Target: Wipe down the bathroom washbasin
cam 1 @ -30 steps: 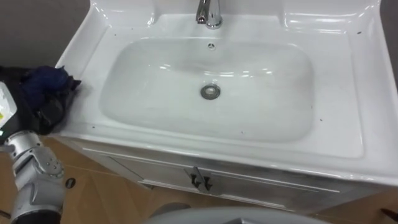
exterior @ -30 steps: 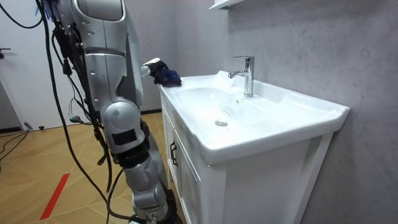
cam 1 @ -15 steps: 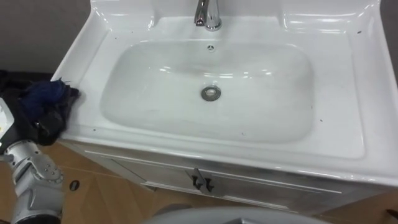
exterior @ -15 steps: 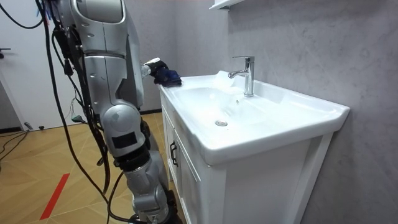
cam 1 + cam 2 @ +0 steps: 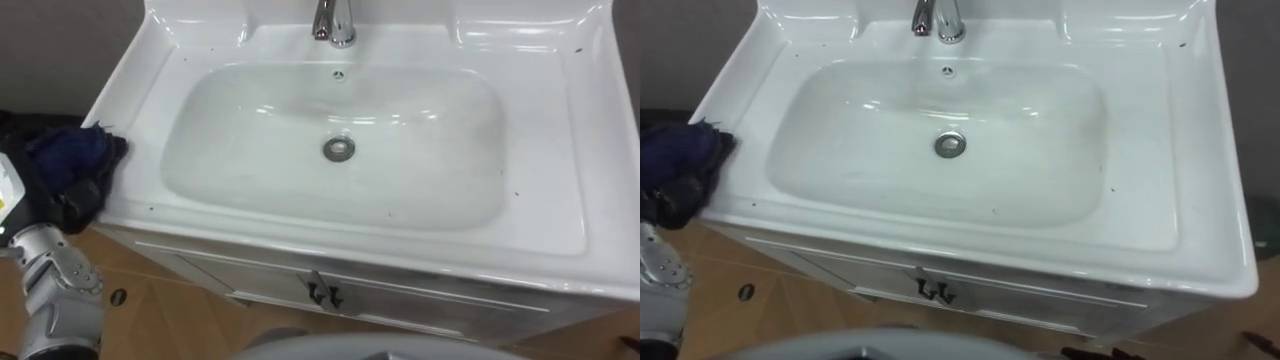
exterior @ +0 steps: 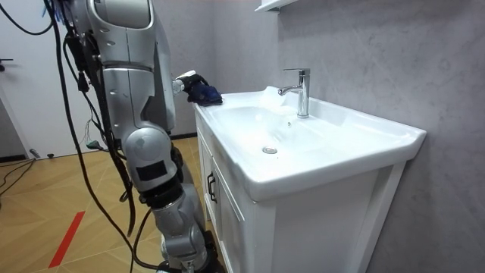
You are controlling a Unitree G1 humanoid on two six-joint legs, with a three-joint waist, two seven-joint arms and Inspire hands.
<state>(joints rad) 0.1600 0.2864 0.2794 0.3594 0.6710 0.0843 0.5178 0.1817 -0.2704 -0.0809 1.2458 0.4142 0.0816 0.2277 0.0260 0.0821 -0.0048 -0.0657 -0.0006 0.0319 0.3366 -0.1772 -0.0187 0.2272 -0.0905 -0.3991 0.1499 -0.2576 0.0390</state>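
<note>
I'm looking straight down on the white basin [image 5: 545, 190], with the drain [image 5: 338, 149] in the middle of the bowl. The faucet [image 5: 335, 22] is at 12 o'clock from the drain, with a small overflow hole [image 5: 339, 74] between them. My left hand [image 5: 68, 200] is out at 9 o'clock, against the basin's outer left edge. Its dark fingers are curled round a bunched dark blue cloth [image 5: 72, 150]. The cloth touches the rim there and sits well apart from the bowl. A few dark specks dot the rim and the bowl's near slope. At 6 o'clock, below the front rim, I see the cabinet [image 5: 200, 270] and its 2 dark door handles [image 5: 320, 292]. In the room view, the robot stands upright at the cabinet's front, on the room view's left.
</note>
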